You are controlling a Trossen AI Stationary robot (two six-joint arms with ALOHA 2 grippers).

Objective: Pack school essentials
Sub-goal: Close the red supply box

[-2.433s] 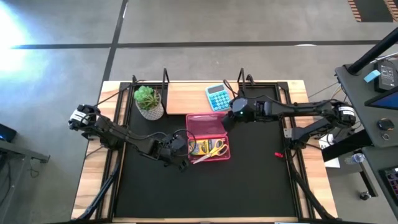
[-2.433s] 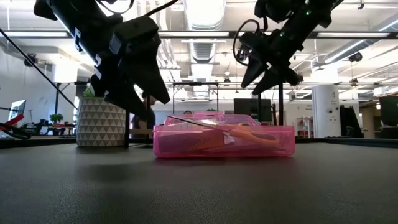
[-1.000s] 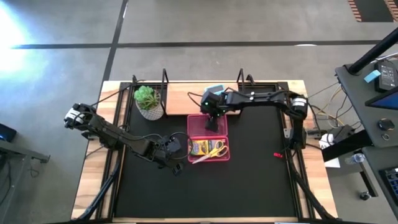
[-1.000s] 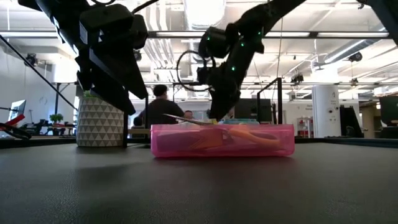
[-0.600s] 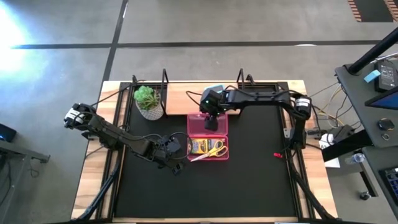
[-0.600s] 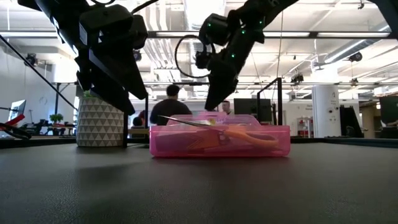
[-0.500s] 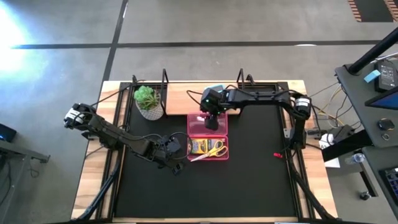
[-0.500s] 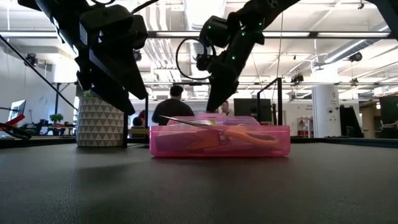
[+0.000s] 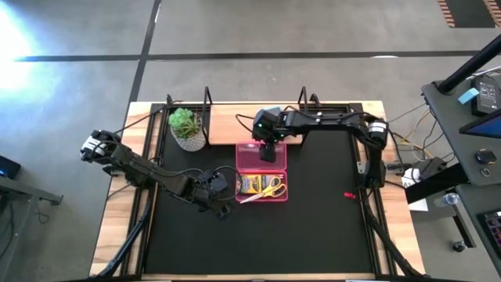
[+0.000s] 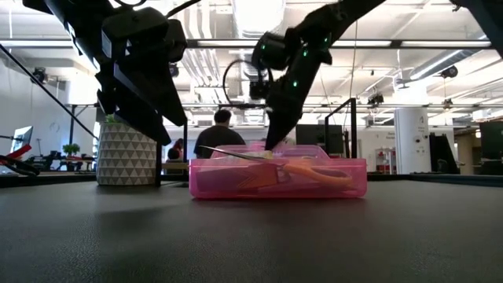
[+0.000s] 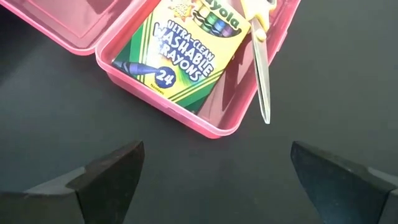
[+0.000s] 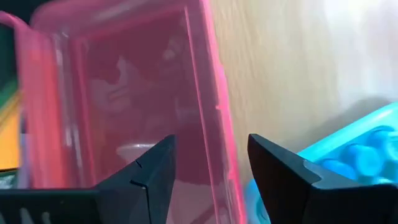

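Note:
A pink plastic case (image 9: 262, 171) lies open on the black mat, with its lid (image 9: 262, 157) flat on the far side. Its base holds the yellow-green crayon box (image 11: 180, 53) and the yellow-handled scissors (image 9: 270, 188), whose blade tip (image 11: 264, 115) sticks out over the rim. I cannot make out the pencils, the pen or the green block. My left gripper (image 11: 217, 177) hovers wide open just near-left of the base's corner. My right gripper (image 12: 211, 171) is open, low over the lid's far rim (image 12: 217, 118), with one finger over the lid's inside and one outside it. My right gripper points down at the lid's far rim (image 12: 225, 155), which runs up between its two fingers. I cannot tell whether either finger touches it. My left gripper touches nothing.
The light-blue calculator (image 12: 348, 155) lies on the wooden strip just beyond the lid, partly under my right arm. The potted plant (image 9: 186, 128) stands at the mat's far left. A small red thing (image 9: 350, 194) lies near the mat's right edge. People show in the room behind.
A second ago my right gripper was down inside the lid. It then rose and moved a little toward the far edge, and the lid's rim came back up behind the base. It has since come down again at the lid's far rim.

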